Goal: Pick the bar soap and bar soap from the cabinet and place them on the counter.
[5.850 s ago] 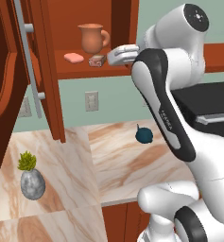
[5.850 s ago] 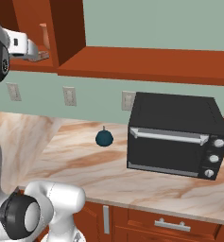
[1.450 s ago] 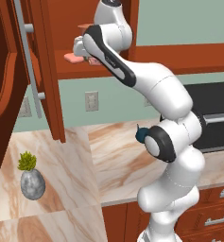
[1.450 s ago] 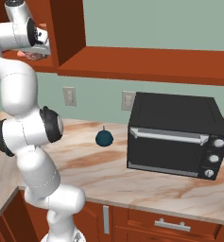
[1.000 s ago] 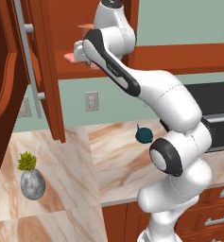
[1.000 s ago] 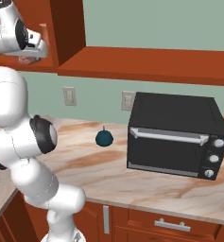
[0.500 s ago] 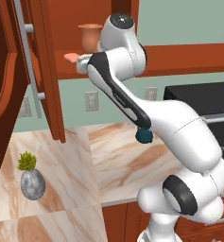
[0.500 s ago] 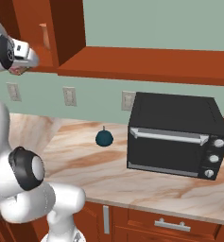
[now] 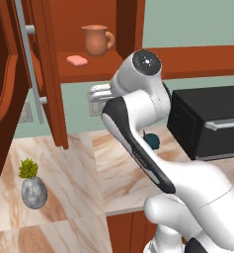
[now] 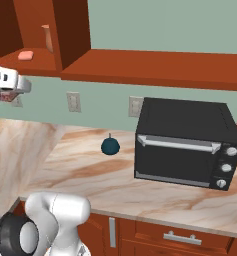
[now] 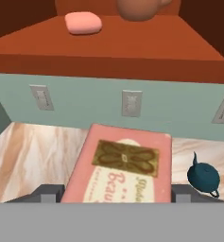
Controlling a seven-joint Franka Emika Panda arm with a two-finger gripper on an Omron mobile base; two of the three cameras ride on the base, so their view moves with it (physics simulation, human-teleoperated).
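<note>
Hand [image 11: 117, 201] has dropped out of the cabinet [image 9: 89, 69], clamped on the boxed soap [image 11: 120, 170] above the bench [image 10: 85, 165]; pink soap [image 9: 77, 60] still shelved.

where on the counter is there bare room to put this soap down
Widest bare patch of counter: between the potted plant and the teal teapot, below the wall outlets. Also bare in front of the toaster oven. Tightest between teapot and toaster oven.

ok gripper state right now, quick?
Gripper: shut on the rectangular pink bar soap with a brown patterned label, held out of the cabinet, above the marble counter.
</note>
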